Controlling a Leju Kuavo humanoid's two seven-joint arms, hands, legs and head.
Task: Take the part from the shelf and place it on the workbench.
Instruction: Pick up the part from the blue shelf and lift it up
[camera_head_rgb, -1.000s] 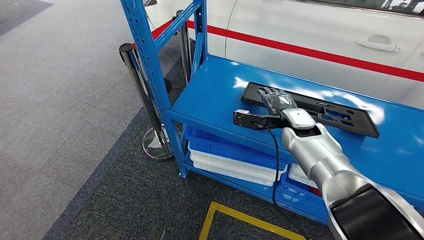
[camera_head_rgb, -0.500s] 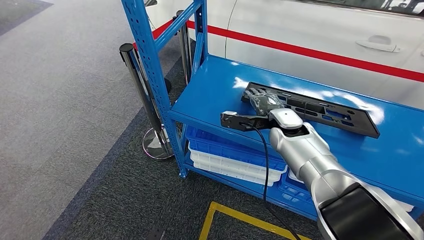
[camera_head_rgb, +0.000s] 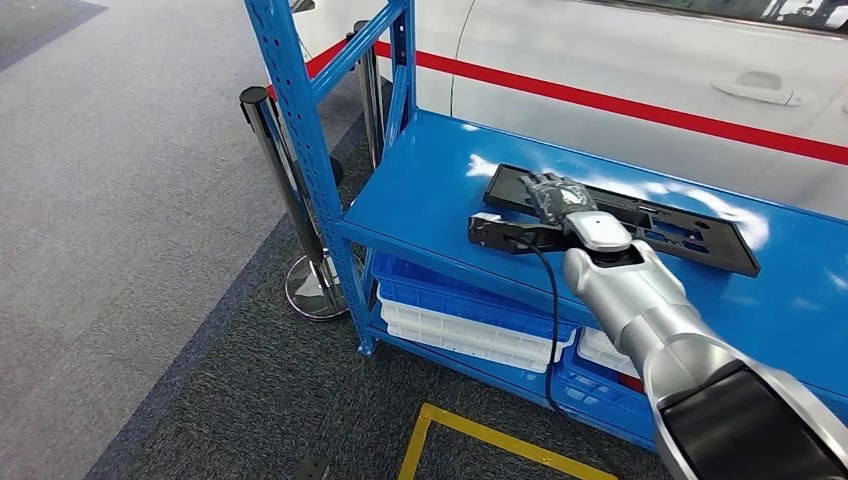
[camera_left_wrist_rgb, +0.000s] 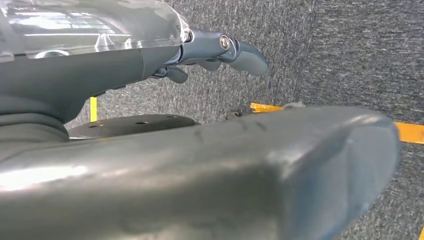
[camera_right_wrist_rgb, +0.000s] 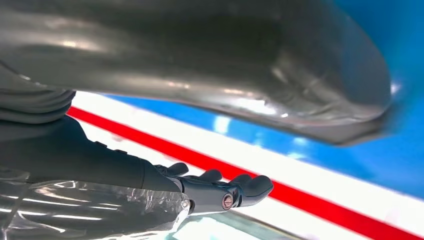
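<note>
head view high, angled down at shelf (camera_head_rgb: 430, 190); wrist views close behind hands

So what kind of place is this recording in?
Probably a car workshop or factory floor: a blue steel shelf holding a black part, a white car behind, yellow floor tape.

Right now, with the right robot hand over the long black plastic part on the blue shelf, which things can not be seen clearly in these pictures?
- Grasp: in the head view the right robot hand covers the long black plastic part; contact underneath is hidden.
- Right wrist view: the thick grey thumb blocks the part.
- Part's slots and holes: too small to read.
- Blue metal shelf: cut off by the right edge.
- Left robot hand: the thumb hides most of it.
</note>
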